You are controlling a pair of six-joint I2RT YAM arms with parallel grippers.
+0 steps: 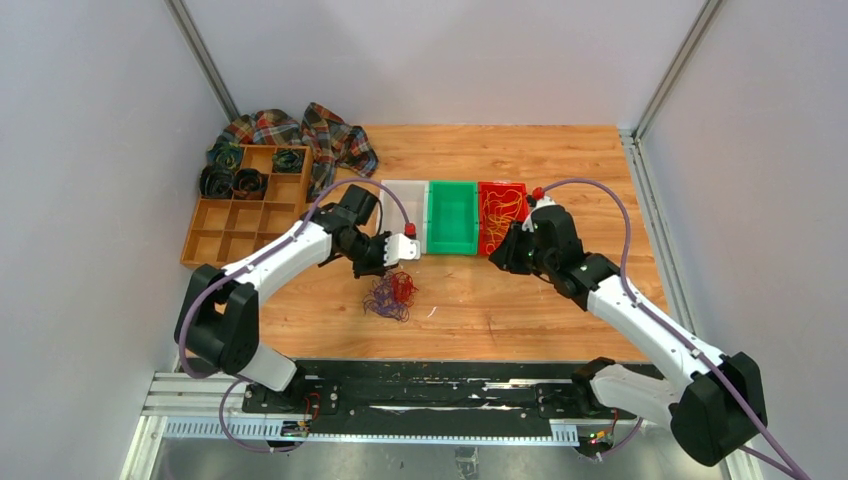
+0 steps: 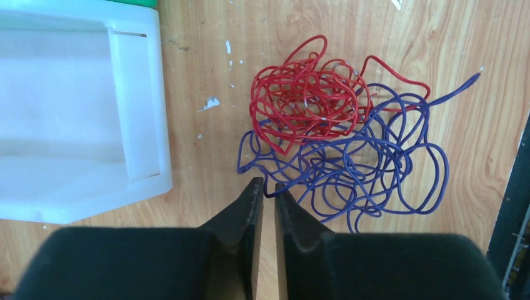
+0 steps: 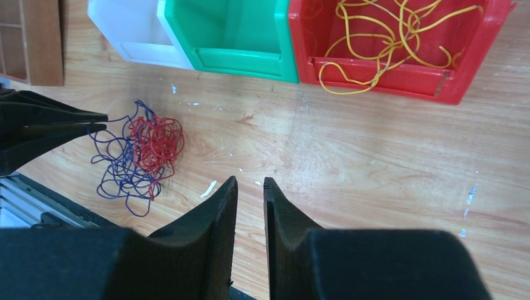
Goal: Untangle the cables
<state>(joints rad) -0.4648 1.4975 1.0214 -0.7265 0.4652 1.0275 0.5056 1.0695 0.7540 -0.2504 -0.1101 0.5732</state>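
The thin red wire (image 2: 300, 103) is balled up and snagged in looser loops of thin blue-purple wire (image 2: 375, 169) on the wooden table (image 2: 206, 62), near the white plastic bin (image 2: 137, 106). Both look light, limp and springy, so expect the whole clump to drag. Grip a free outer strand. Your left gripper (image 2: 267, 190) is closing on a blue-purple loop at the clump's edge. Your right gripper (image 3: 250, 184) hangs well apart, fingers a slit apart, empty.

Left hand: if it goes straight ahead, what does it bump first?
Probably the thin dark-blue wire loops just beyond the left hand, then the tangled red wire; its height is unclear.
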